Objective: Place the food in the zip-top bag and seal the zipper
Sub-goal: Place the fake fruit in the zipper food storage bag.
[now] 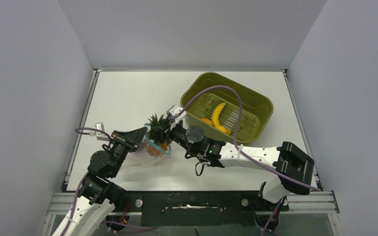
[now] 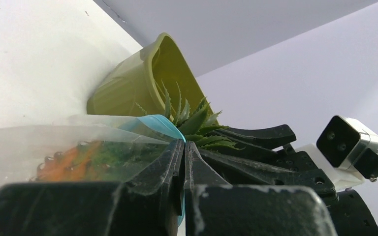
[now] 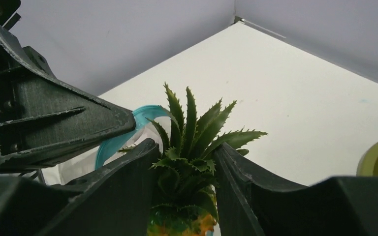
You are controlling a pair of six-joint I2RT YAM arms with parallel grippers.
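Observation:
The clear zip-top bag (image 1: pixel 145 150) lies left of centre, its mouth facing right. My left gripper (image 1: pixel 139 134) is shut on the bag's mouth edge at the teal zipper (image 2: pixel 152 125); the strip runs between the closed jaws (image 2: pixel 184 143). My right gripper (image 1: pixel 161 129) is part open around the green leafy top (image 3: pixel 189 132) of the orange fruit (image 1: pixel 154 147). The fruit's orange body shows through the bag's film (image 2: pixel 74 160), while its leaves stick out of the mouth. A yellow banana (image 1: pixel 218 112) and yellow-orange pieces (image 1: pixel 208 121) lie in the olive-green basin. The purple-pink piece is out of view.
The olive-green basin (image 1: pixel 256 98) stands at the back right, close behind my right wrist; it also shows in the left wrist view (image 2: pixel 142 73). Grey walls close the table on three sides. My right arm's purple cable (image 1: pixel 211 88) arcs over the basin.

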